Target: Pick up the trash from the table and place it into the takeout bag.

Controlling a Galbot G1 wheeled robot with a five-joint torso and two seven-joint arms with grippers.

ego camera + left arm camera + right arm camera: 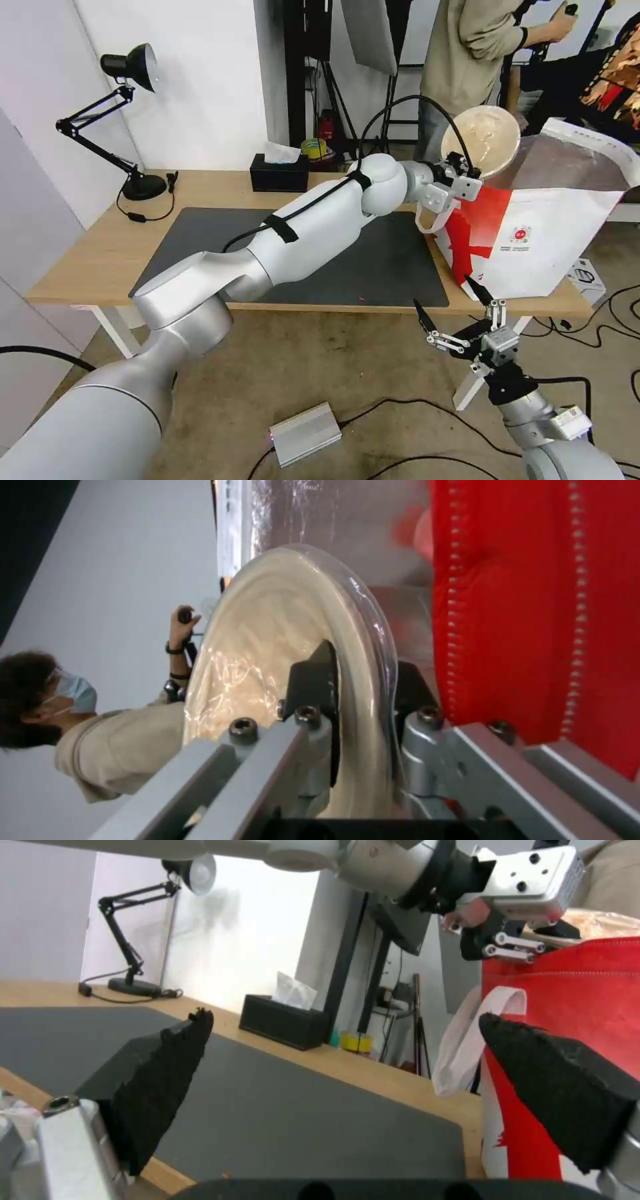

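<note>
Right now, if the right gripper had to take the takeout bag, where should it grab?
Probably the white strap handle hanging off the takeout bag on its mat-facing side, approached from the mat side: it is a thin loop the open right gripper can close on. The left gripper holds the beige lidded bowl above the bag's mouth.

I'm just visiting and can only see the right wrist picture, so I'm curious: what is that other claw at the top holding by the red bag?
Observer: The left gripper is shut on the beige round lidded bowl, held on edge at the open mouth of the takeout bag.
Operator: How does it grip it?
Observer: By the rim: one of its fingers lies on the clear lid, the other behind the bowl.
Operator: And where is my claw?
Observer: The right gripper hangs open just off the front edge of the table, near the bag's lower corner.
</note>
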